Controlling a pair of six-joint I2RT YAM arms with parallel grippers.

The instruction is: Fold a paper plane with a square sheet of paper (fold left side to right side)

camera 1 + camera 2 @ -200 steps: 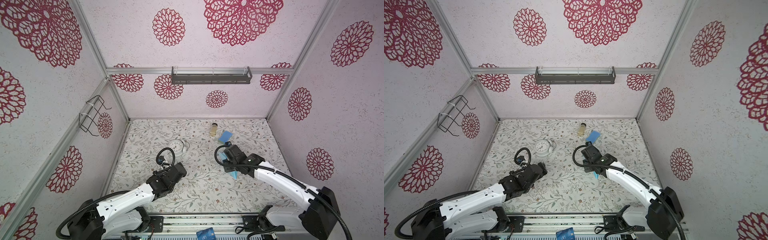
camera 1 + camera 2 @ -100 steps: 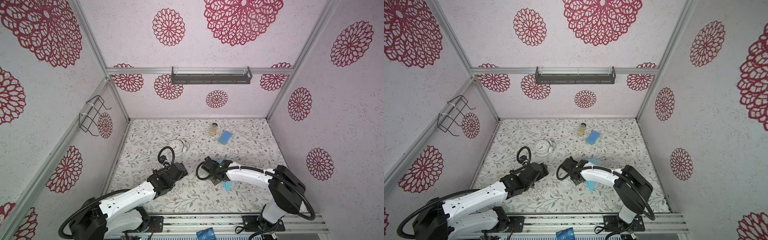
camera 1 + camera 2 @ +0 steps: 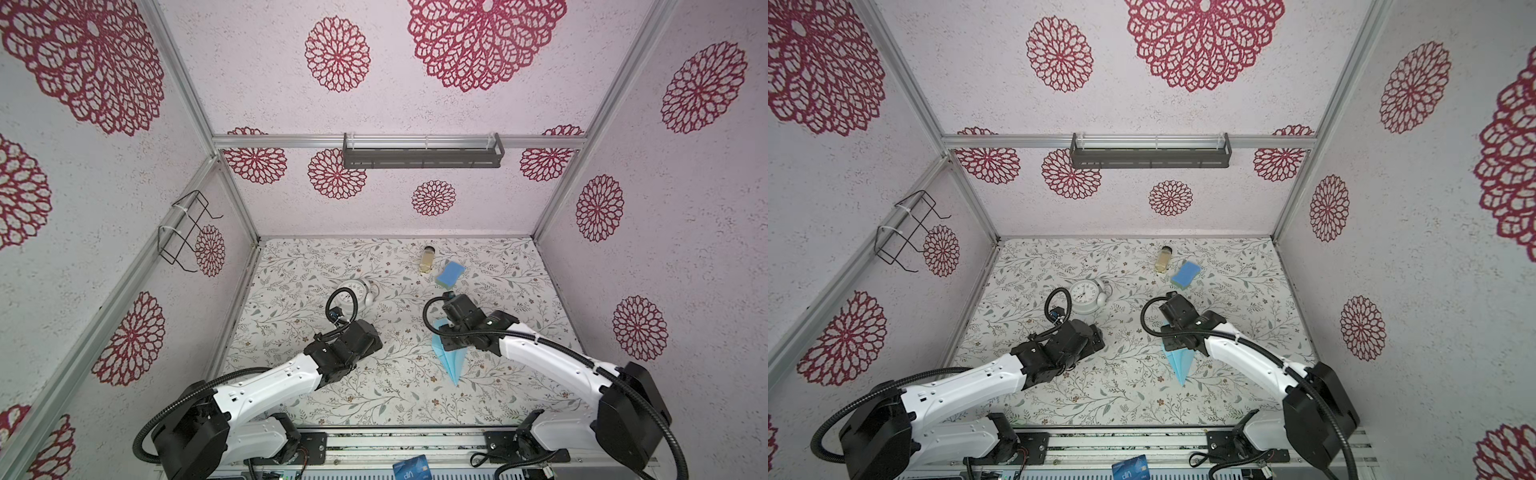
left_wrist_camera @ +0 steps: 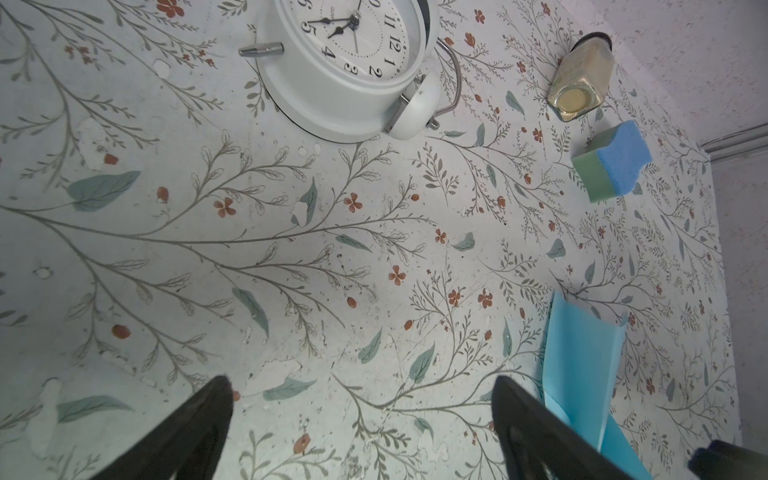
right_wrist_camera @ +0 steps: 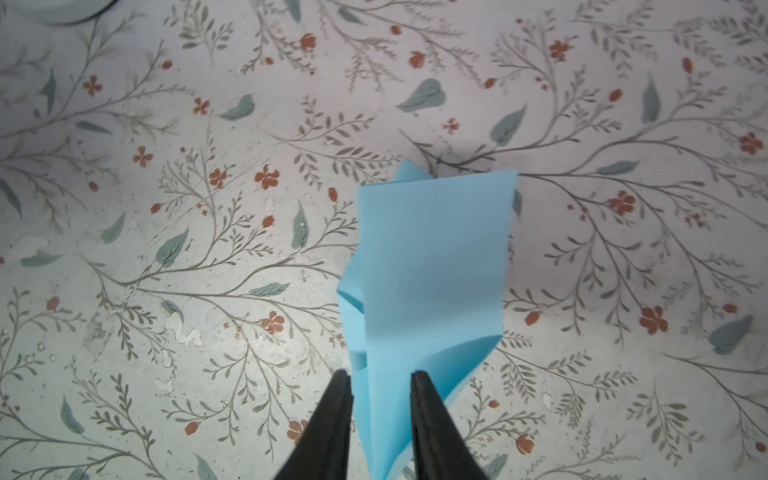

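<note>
Light blue creased paper plane [image 5: 432, 266] looked finished; sat below narrow jaws of right gripper [image 5: 380, 378], not held; left gripper [image 4: 361, 386] wide, empty.

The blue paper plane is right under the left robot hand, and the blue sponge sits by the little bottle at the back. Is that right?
Not quite. The paper plane is under the right gripper, not the left gripper: the right wrist view shows it beneath those fingertips. The sponge does sit by the bottle at the back.
</note>
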